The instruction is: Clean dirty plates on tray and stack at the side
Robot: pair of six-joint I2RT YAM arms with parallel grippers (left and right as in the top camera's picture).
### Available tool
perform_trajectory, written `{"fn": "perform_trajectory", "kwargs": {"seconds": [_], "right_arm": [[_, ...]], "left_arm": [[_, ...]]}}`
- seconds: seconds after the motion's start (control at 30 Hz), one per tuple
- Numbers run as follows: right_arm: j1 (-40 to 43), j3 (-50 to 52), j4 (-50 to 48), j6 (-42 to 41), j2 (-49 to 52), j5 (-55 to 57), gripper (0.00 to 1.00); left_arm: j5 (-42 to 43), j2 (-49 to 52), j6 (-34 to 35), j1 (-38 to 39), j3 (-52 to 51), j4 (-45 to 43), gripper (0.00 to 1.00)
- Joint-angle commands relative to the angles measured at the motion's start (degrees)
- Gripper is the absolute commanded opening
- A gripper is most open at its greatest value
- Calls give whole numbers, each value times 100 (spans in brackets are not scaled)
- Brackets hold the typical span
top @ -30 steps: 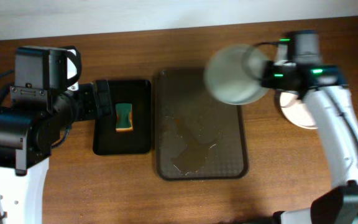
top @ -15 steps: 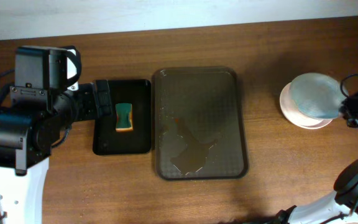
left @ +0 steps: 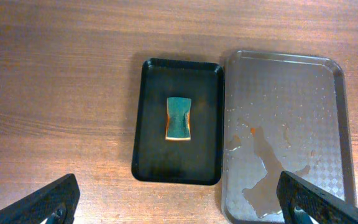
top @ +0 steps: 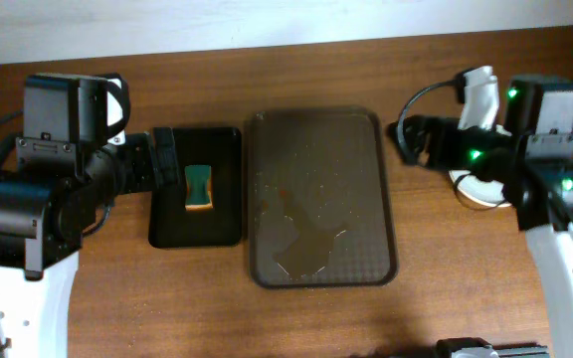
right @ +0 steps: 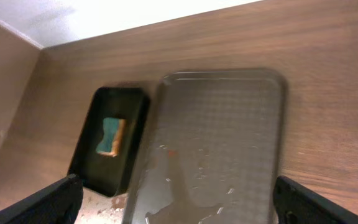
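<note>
The dark brown tray (top: 321, 129) lies mid-table, wet, with a puddle (top: 306, 239) and droplets on it, and no plate on it. The plates (top: 474, 191) sit stacked on the table to its right, mostly hidden under my right arm. My right gripper (top: 403, 141) hovers between the stack and the tray's right rim, open and empty. In the right wrist view that gripper (right: 179, 205) looks down on the tray (right: 229, 112). My left gripper (top: 165, 157) is open and empty at the black tray's left side. In the left wrist view the left gripper (left: 182, 208) has the brown tray (left: 291, 93) at its right.
A smaller black tray (top: 217, 214) lies left of the brown tray, holding a green and orange sponge (top: 199, 187). In the wrist views the sponge (left: 178, 118) (right: 110, 137) rests in the black tray (left: 148, 143) (right: 92, 168). A pale wall runs along the table's far edge.
My right gripper carried a plate from above the tray to the stack at the right, let it go and opened, then swung back toward the tray. The left arm stayed still.
</note>
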State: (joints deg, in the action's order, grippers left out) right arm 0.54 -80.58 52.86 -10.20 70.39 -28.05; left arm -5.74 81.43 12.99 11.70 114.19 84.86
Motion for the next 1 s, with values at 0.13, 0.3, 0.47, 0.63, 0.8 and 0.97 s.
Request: {"fn": "perform_trajectory", "kwargs": {"seconds": [0.13, 0.3, 0.47, 0.63, 0.8, 0.97], "right_arm": [[-439, -11, 1355, 1266, -472, 518, 98], [-345, 297, 1287, 2050, -2179, 1471, 98], [-345, 3010, -1652, 2048, -4046, 2035, 98], [-343, 5781, -3130, 2050, -5925, 2039, 98], [-345, 7346, -4059, 2048, -7020, 2037, 98], [-356, 8026, -4929, 2048, -7020, 2039, 98]], "left_arm": [[59, -50, -31, -13, -11, 11, 100], [59, -50, -28, -13, -11, 11, 100], [59, -50, -28, -13, -11, 11, 100], [59, -50, -31, -13, -11, 11, 100], [59, -50, -28, -13, -11, 11, 100], [59, -50, -31, -13, -11, 11, 100]]}}
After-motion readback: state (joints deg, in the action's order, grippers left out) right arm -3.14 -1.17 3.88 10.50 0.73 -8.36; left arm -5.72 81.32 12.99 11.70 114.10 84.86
